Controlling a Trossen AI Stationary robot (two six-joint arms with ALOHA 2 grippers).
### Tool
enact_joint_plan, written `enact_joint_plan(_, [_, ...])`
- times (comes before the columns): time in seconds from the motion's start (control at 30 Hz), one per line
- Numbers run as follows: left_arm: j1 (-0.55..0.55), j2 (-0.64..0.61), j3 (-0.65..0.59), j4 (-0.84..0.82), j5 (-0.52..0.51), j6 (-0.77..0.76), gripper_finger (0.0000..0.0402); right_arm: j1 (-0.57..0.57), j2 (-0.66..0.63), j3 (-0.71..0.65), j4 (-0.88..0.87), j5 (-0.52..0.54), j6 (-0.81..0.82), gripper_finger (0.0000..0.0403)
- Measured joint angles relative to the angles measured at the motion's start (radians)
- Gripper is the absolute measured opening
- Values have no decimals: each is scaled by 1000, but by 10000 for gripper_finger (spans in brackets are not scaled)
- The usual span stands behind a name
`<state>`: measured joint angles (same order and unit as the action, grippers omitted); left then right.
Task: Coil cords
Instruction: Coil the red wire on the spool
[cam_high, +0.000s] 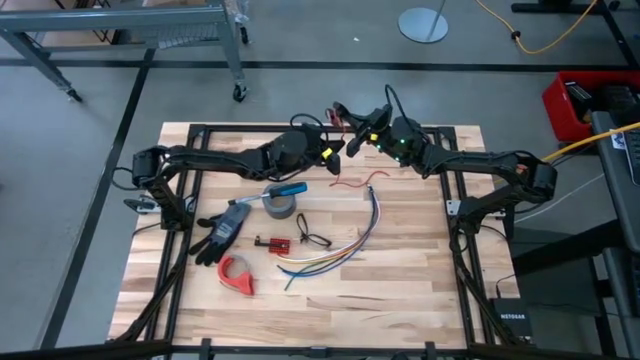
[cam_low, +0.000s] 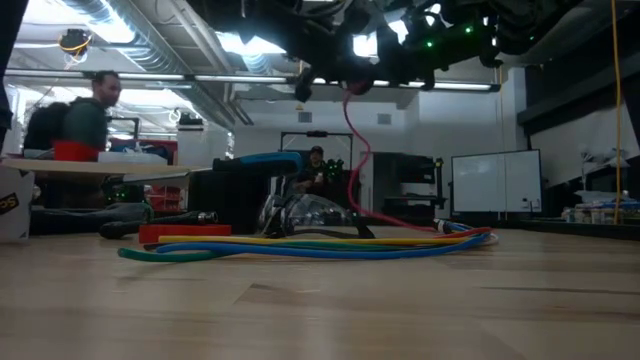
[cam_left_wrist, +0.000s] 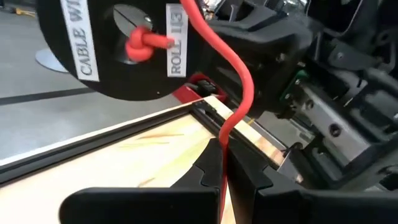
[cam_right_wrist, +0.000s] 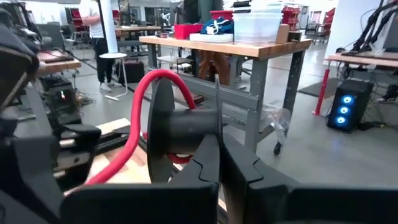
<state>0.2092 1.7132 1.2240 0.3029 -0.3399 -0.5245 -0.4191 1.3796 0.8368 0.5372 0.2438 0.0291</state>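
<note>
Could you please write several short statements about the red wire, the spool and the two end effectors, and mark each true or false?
1. The left end effector is shut on the red wire. True.
2. The right end effector stands wide open and holds nothing. False: it is shut on the black spool.
3. The red wire lies flat beside the grey tape roll. False: it is lifted, hanging from the raised arms.
4. The multicoloured wire bundle lies on the table. True.
</note>
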Motion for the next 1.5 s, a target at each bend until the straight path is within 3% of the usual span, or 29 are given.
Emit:
enact_joint_plan(0.27, [1,26,2,14,31,-28,0,1,2,0,109,-63,33,1])
enact_joint_plan(0.7, [-3,31,0,143,55,54,0,0,1,1,66,-62,46,1])
enact_joint_plan(0.87, [-3,31,0,156,52,68,0,0,24,2,71,-111,63,1])
enact_joint_plan(1.23, [-4,29,-1,57,50,86,0,-16,89,1,71,-211,122,1])
enact_joint_plan(1.5, [-7,29,0,-41,92,86,0,-10,90,14,180,-319,183,1])
